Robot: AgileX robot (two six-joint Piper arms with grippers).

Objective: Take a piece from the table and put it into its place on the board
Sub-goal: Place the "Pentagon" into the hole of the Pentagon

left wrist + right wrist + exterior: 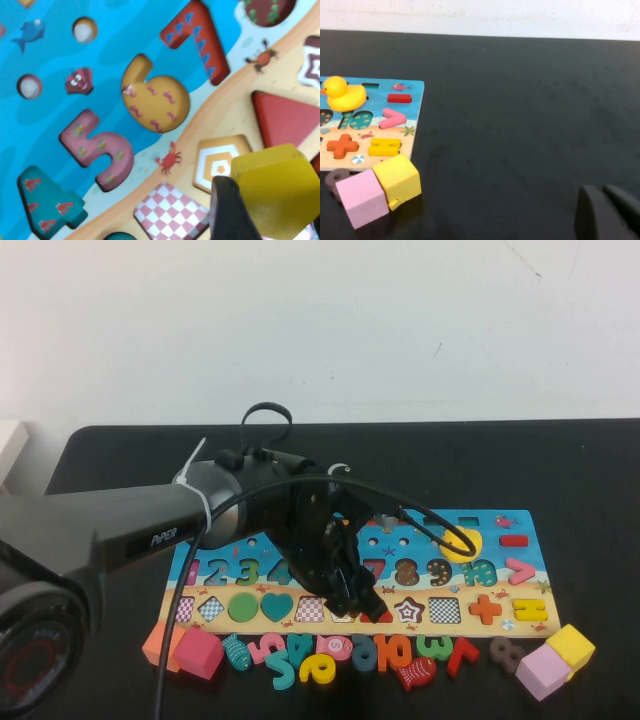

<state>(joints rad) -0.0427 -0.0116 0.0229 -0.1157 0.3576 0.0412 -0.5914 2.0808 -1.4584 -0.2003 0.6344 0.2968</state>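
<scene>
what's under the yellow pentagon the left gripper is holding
The left gripper, shut on the yellow pentagon piece, holds it over the board. Beside and partly beneath it shows the brown-and-white pentagon recess. The recess's near edge is covered by the piece. The right gripper rests apart, over the table.

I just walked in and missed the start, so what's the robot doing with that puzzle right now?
The left gripper holds a small flat yellow pentagon block just above the long blue-and-sand puzzle board, beside the pentagon recess with nested brown-and-white outlines. The block is not seated yet. The right gripper hovers shut over the black table, away from the board.
</scene>
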